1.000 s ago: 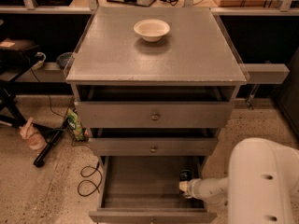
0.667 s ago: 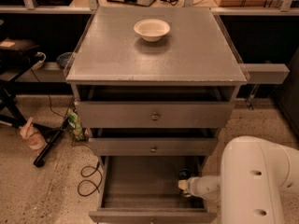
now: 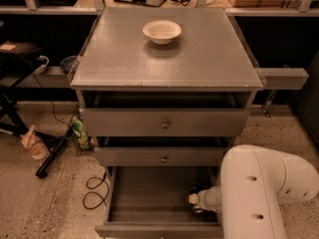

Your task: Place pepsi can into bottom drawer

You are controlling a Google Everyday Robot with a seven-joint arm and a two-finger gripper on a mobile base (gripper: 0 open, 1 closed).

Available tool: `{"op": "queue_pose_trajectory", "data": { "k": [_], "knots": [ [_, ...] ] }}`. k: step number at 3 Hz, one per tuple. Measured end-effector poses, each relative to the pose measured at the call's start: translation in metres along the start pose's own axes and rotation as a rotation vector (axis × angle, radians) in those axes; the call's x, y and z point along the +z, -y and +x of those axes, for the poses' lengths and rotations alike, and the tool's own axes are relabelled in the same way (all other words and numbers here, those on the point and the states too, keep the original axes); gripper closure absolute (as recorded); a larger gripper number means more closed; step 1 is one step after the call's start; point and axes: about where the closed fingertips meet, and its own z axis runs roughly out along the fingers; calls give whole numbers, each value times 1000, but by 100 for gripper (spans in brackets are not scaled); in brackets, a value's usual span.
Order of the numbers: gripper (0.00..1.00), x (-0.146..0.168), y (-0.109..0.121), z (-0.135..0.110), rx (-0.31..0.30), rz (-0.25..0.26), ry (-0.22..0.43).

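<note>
Leftward goes the robot's white arm housing (image 3: 261, 195) since a second ago, now covering more of the lower right, while the gripper (image 3: 193, 198) has stayed at much the same spot, low inside the open bottom drawer (image 3: 149, 198) near its right wall. Whether the gripper is clamped or released I cannot tell. The pepsi can (image 3: 196, 207) is hard to separate from it: a small dark shape with a dull silvery glint just at the gripper's tip, down by the drawer floor, is most likely it, though I cannot say if it stands on the floor or hangs above it. As a drink can it should be light and rigid enough along its height, but thin-walled and smooth, so a hard squeeze could dent it and a weak one could let it slide. The safest hold is across the middle of the cylinder, clear of the rounded top and bottom rims. Set down off-vertical, it could tip and roll on the bare drawer floor. Both upper drawers are partly open, and the cream bowl (image 3: 162, 31) sits on the cabinet top (image 3: 164, 68), well apart.
</note>
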Motion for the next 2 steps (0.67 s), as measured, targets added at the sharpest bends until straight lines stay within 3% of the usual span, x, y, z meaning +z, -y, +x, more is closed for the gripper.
{"op": "queue_pose_trajectory", "data": {
  "k": [2],
  "knots": [
    [100,10,4,13,8,7,-30]
  ]
}}
